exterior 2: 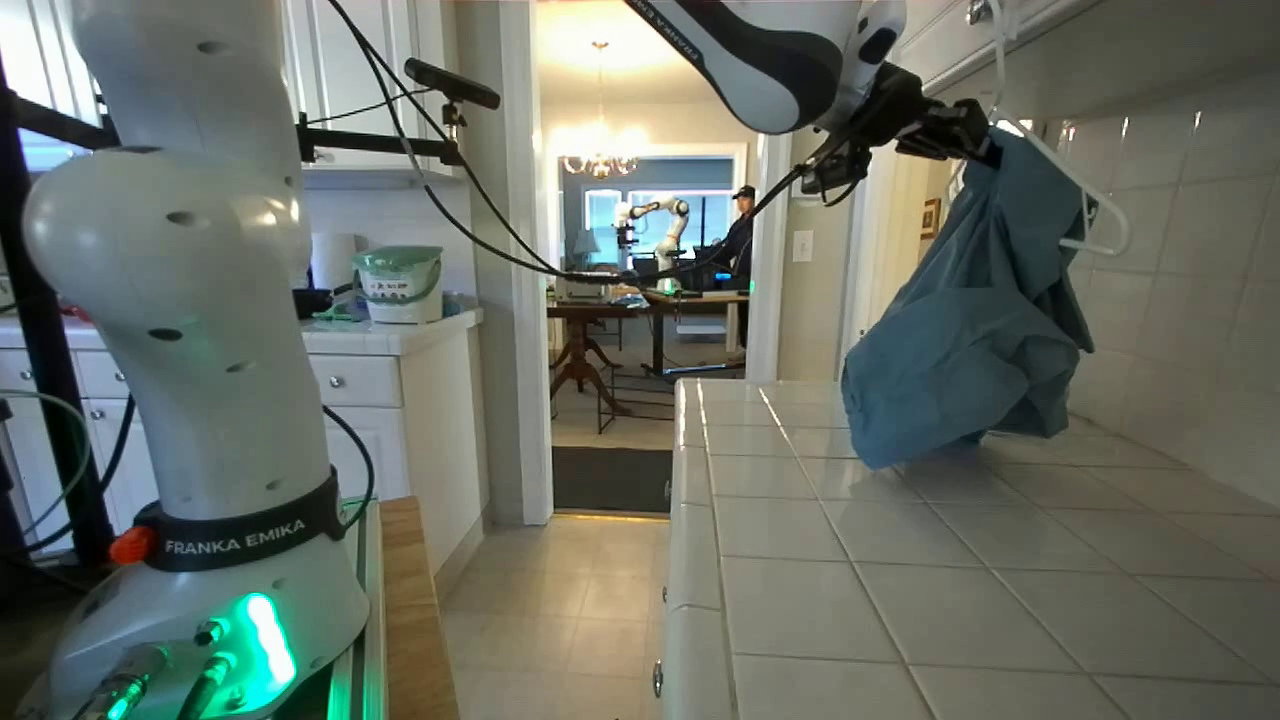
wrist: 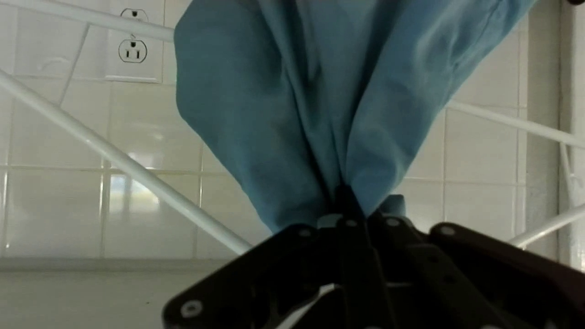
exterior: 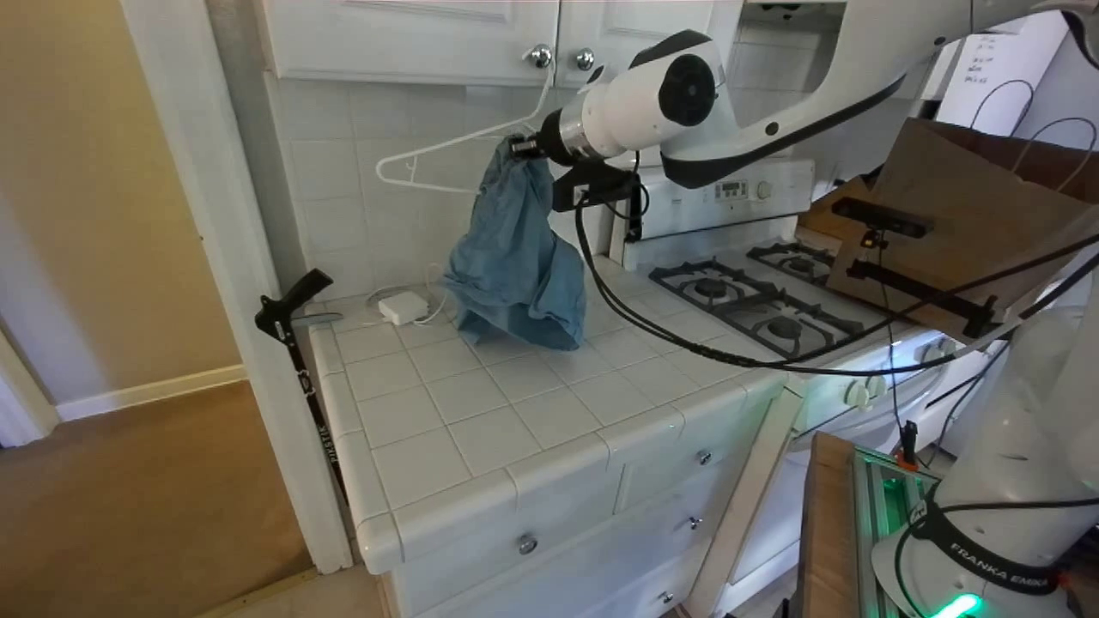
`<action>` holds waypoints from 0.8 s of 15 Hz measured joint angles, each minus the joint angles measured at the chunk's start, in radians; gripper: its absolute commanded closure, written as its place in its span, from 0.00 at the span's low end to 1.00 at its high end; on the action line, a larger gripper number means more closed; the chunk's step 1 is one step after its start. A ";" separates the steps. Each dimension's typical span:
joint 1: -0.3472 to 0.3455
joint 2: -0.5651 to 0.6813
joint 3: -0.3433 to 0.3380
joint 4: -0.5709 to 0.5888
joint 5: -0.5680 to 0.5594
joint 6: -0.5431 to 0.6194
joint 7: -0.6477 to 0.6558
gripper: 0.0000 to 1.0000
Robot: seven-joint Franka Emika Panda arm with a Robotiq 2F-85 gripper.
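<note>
A blue cloth (exterior: 515, 257) hangs in loose folds above the tiled counter, pinched at its top by my gripper (exterior: 524, 148). In the wrist view the folds of the cloth (wrist: 311, 91) converge into the closed jaws of the gripper (wrist: 356, 205). The same grip on the cloth (exterior 2: 970, 330) shows in an exterior view, with the gripper (exterior 2: 985, 140) at its upper edge. Right behind the cloth is a white hanger (exterior: 412, 154), suspended from a cabinet knob (exterior: 539, 56). The cloth hides part of the hanger; whether they touch I cannot tell.
Below lies the white tiled counter (exterior: 464, 403), bearing a small white box (exterior: 403, 306) with a cord. A gas stove (exterior: 755, 292) adjoins it, near a cardboard box (exterior: 953, 215). A black reacher tool (exterior: 296, 305) leans at the counter's end. Cables (exterior: 652, 330) droop from the arm.
</note>
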 measured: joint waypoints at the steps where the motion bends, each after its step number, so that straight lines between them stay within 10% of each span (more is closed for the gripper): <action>1: -0.004 0.018 -0.004 0.012 0.020 0.012 -0.027 0.99; 12: -0.030 0.161 -0.014 0.076 0.359 0.071 -0.427 0.99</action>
